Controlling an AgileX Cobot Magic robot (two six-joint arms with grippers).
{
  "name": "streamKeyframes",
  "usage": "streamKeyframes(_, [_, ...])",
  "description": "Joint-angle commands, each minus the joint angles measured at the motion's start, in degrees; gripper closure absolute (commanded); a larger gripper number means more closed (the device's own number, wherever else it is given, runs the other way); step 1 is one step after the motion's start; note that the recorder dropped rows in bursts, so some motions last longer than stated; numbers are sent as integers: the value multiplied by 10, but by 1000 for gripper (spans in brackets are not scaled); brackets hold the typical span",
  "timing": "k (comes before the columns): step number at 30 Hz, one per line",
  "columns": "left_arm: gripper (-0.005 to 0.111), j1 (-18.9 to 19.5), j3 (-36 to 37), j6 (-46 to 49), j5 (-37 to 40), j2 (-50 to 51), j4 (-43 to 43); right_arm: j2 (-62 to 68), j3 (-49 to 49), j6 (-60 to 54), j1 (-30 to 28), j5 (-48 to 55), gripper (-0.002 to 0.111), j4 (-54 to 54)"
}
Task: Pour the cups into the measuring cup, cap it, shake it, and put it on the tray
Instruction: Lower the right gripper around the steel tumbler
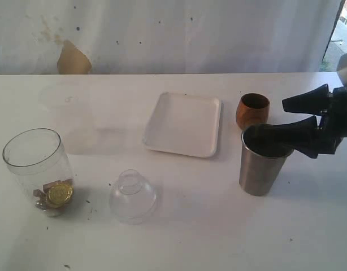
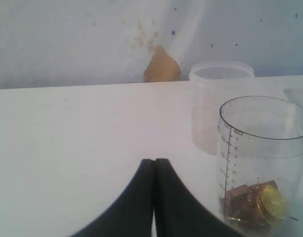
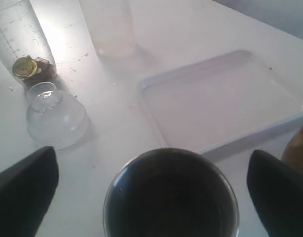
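While the right claw [image 1: 275, 119] stands spread wide, the tumbler [image 1: 260, 168] sits upright on the desk [image 1: 218, 231] with its rim between the two fingers. The wrist view shows a gap on either side, so nothing is pinched. Just beyond the tumbler in the exterior view stands the wooden cup [image 1: 252, 110], near the right edge of the tray [image 1: 185, 125], which lies mid-desk. Well apart from this claw, at the far left, the measuring cup [image 1: 35, 164] stands upright with a gold coin [image 1: 60, 194] and brown bits at its bottom, and a dome lid [image 1: 133, 197] near it. The left claw [image 2: 154, 170] is pressed together beside the measuring cup, holding nothing.
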Motion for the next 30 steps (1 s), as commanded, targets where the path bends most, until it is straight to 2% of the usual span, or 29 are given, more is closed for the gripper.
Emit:
streamKeyframes(1, [107, -1, 0, -2, -3, -3, -2, -7, 2, 4, -6, -25, 12, 9])
streamKeyframes(7, [107, -1, 0, -2, -3, -3, -2, -7, 2, 73, -6, 9, 8, 55])
streamKeyframes(11, [107, -1, 0, -2, -3, -3, -2, -7, 2, 75, -6, 34, 3, 32])
streamKeyframes(20, [107, -1, 0, -2, -3, -3, -2, -7, 9, 26, -6, 33, 3, 4])
streamKeyframes(25, [107, -1, 0, -2, -3, -3, -2, -7, 47, -117, -6, 19, 3, 4])
streamKeyframes(30, [107, -1, 0, -2, -3, -3, -2, -7, 58, -121, -6, 63, 3, 4])
